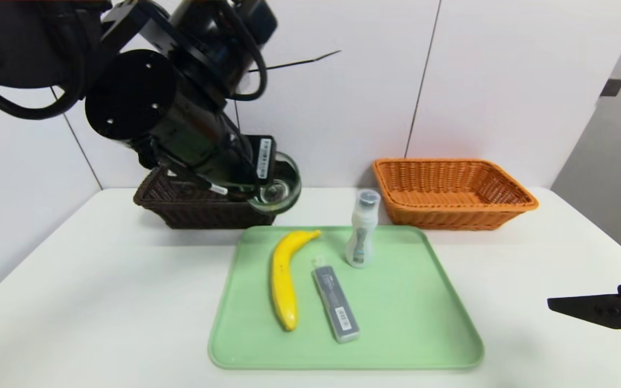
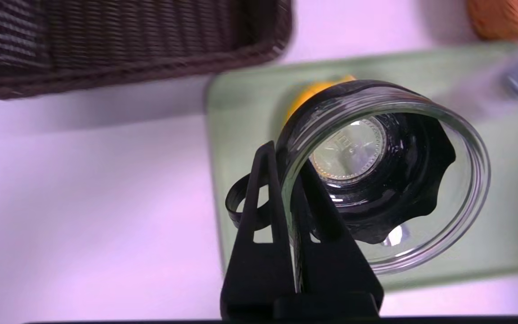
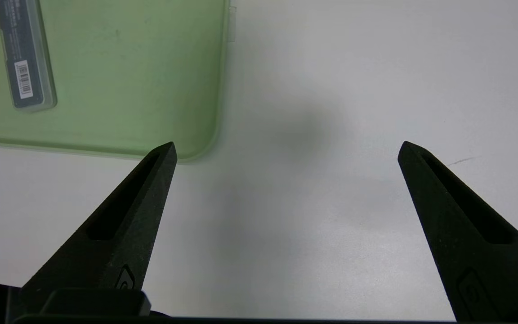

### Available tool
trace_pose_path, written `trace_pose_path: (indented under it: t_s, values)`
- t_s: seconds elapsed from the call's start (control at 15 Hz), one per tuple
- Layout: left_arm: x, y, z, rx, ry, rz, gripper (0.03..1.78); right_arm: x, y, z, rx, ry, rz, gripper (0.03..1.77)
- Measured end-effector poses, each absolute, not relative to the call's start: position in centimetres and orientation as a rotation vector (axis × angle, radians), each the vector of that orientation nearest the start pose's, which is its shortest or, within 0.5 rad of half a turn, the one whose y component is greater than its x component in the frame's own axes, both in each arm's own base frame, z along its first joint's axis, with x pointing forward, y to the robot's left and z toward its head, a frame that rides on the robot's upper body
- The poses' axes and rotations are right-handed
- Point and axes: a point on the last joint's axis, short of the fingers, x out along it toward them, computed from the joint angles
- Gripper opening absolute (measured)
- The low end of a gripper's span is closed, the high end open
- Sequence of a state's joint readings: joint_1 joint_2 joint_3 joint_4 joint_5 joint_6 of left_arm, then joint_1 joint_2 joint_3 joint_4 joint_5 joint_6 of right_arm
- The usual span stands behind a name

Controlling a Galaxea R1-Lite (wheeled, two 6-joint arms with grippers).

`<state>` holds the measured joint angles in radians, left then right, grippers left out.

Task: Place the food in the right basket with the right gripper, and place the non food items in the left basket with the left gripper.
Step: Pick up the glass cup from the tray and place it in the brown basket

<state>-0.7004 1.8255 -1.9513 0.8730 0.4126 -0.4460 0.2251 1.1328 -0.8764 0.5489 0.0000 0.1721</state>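
the left hand is clamped on the rim of the glass cup, one finger inside and one outside by the black handle — a pinch that carries it tipped on its side, raised off the green tray. the left basket lies just beyond and below that hand, while the banana, grey case and white bottle rest on the tray nearer the robot. the right hand hangs idle over the bench with fingers wide apart, beside the tray's corner — the right basket well beyond it.

On the tray we see the banana left of the case, the bottle behind the case.
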Motion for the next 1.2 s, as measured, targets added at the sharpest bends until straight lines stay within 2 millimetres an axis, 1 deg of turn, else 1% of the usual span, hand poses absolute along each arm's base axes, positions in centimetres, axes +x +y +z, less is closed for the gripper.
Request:
trace_pose_path:
  t_s: [0.13, 0.27, 0.6, 0.73, 0.87, 0.93, 1.0, 1.07, 1.2]
  values:
    - [27.5, -17.1, 31.7, -0.060, 0.654, -0.070, 0.09, 12.6, 2.9, 22.7, 0.073, 0.812, 0.144, 1.70]
    - [30.7, -15.5, 30.8, -0.076, 0.622, -0.017, 0.09, 12.4, 2.8, 22.7, 0.073, 0.807, 0.144, 1.70]
    - [38.3, -12.7, 26.6, -0.055, 0.564, 0.089, 0.09, 12.3, 2.8, 22.7, 0.073, 0.803, 0.145, 1.70]
    - [40.8, -11.5, 24.5, -0.041, 0.564, 0.126, 0.09, 12.2, 2.8, 22.7, 0.078, 0.802, 0.142, 1.70]
    - [42.4, -10.3, 22.5, -0.036, 0.596, 0.162, 0.09, 12.2, 2.8, 22.7, 0.080, 0.801, 0.141, 1.70]
    - [43.0, -9.8, 21.7, -0.037, 0.606, 0.176, 0.12, 12.2, 2.8, 22.7, 0.080, 0.801, 0.141, 1.70]
    - [43.4, -9.5, 21.2, -0.037, 0.618, 0.184, 0.32, 12.2, 2.8, 22.7, 0.081, 0.801, 0.141, 1.70]
    - [43.6, -9.4, 20.8, -0.036, 0.625, 0.189, 0.48, 12.2, 2.8, 22.7, 0.083, 0.803, 0.141, 1.70]
    - [43.8, -9.4, 20.4, -0.034, 0.632, 0.191, 0.76, 12.2, 2.8, 22.6, 0.083, 0.805, 0.140, 1.70]
